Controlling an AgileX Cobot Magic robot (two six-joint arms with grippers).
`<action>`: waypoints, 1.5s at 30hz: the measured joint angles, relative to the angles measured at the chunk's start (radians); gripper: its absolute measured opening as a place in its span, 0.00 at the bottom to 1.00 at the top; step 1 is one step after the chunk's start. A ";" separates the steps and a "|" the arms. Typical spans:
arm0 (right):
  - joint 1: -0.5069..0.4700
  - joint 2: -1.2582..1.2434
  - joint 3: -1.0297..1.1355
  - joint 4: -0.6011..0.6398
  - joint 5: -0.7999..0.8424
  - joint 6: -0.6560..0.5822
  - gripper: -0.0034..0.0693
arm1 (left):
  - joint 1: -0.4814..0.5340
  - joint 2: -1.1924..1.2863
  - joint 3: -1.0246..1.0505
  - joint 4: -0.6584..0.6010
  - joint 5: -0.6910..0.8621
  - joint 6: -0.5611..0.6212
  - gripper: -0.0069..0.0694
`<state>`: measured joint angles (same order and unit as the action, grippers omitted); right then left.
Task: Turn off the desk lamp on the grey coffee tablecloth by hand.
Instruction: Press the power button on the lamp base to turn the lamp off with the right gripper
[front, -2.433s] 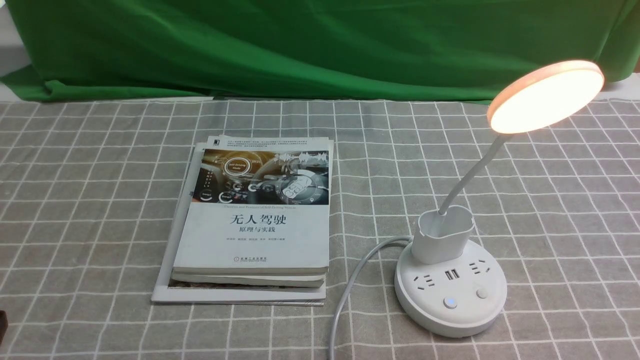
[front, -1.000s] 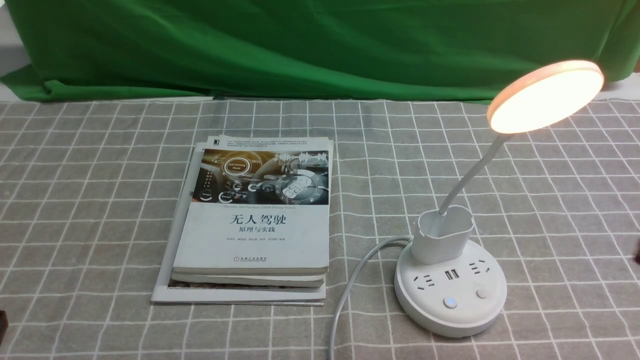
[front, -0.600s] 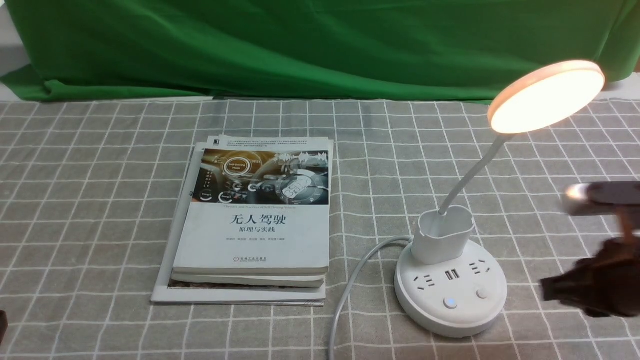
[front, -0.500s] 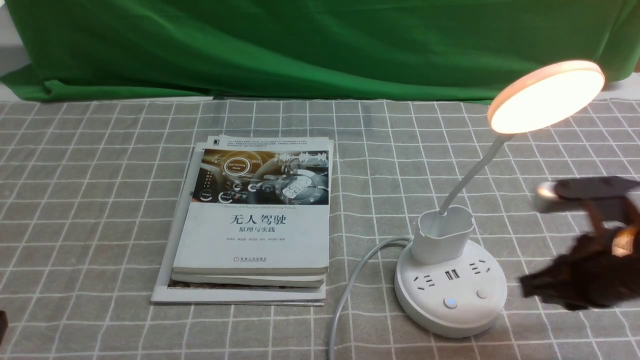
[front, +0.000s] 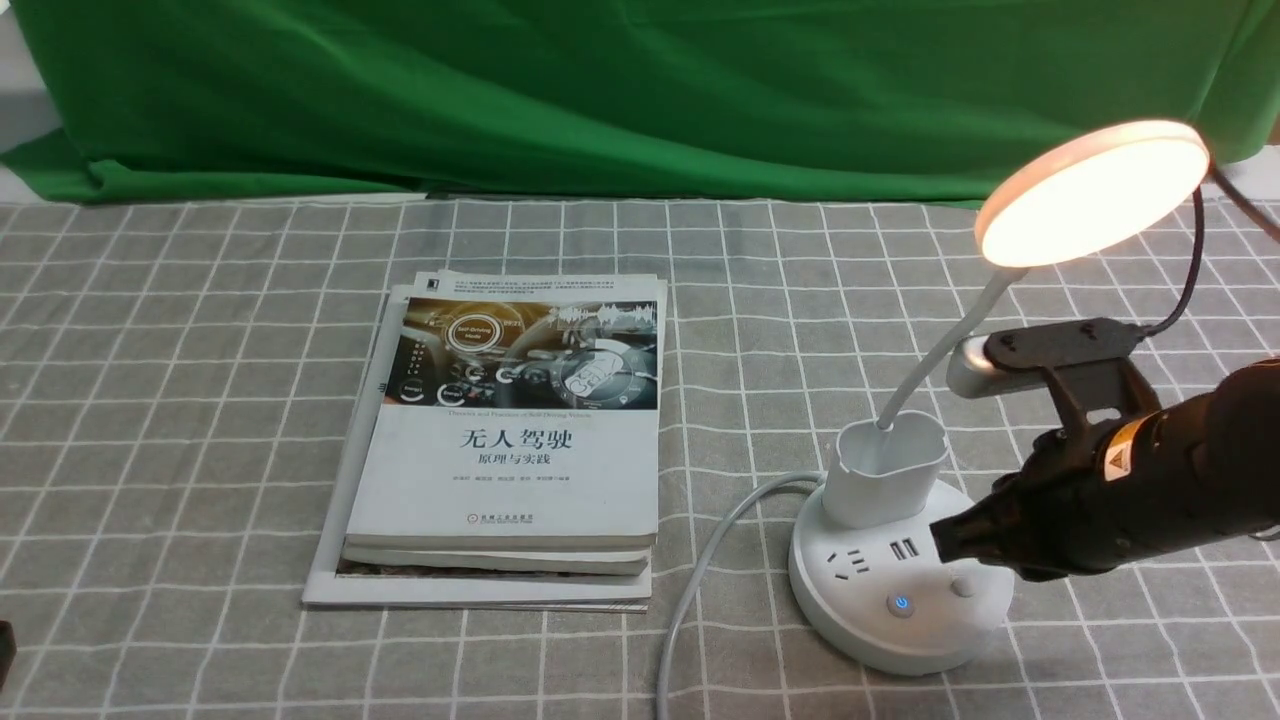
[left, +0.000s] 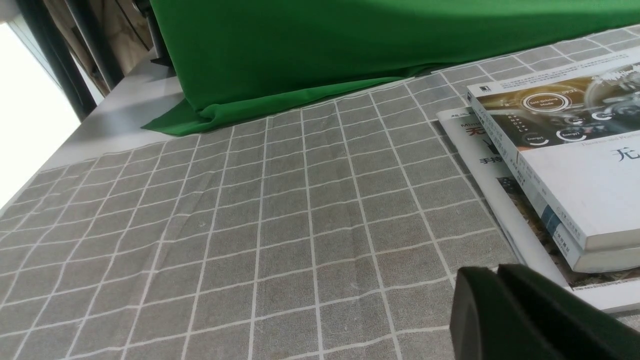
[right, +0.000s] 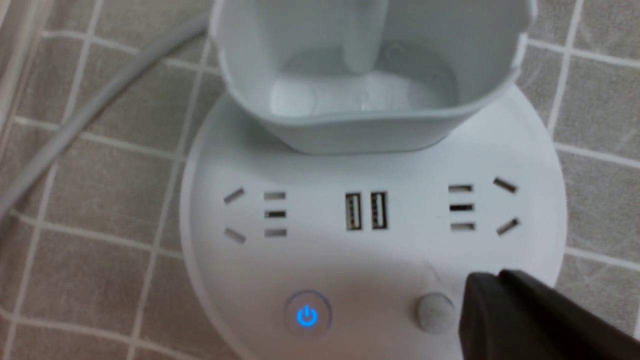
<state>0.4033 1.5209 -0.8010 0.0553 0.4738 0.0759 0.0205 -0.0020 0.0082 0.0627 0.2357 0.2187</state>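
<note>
The white desk lamp stands on the grey coffee tablecloth (front: 200, 400) at the right, its disc head (front: 1095, 195) glowing. On its round base (front: 860, 625) a power button (front: 901, 604) shines blue, and a plain round button (front: 962, 587) sits to its right. The hand, my right gripper (front: 945, 540), is shut and hangs low over the base's right side. In the right wrist view its tip (right: 487, 277) is just beside the plain button (right: 435, 312), apart from the blue one (right: 306, 316). My left gripper (left: 487, 270) is shut and empty over the cloth near the books.
A stack of books (front: 520, 470) lies at the middle of the cloth, left of the lamp. The lamp's white cord (front: 700, 560) runs from the base toward the front edge. A green cloth (front: 600, 90) hangs behind.
My right arm came in from the right edge and moved left and down over the lamp's base. The lamp stays lit. The left arm has not moved.
</note>
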 joint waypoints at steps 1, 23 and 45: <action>0.000 0.015 0.000 0.000 -0.001 0.007 0.12 | 0.000 0.000 0.000 -0.001 0.000 0.000 0.12; 0.000 -0.010 -0.010 0.049 0.004 0.016 0.10 | 0.000 0.000 0.000 -0.002 0.000 0.000 0.12; 0.000 -0.022 -0.051 0.047 0.046 0.015 0.12 | 0.000 0.000 0.000 -0.002 0.000 0.000 0.12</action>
<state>0.4033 1.4992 -0.8516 0.1027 0.5193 0.0914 0.0205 -0.0020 0.0082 0.0609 0.2357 0.2189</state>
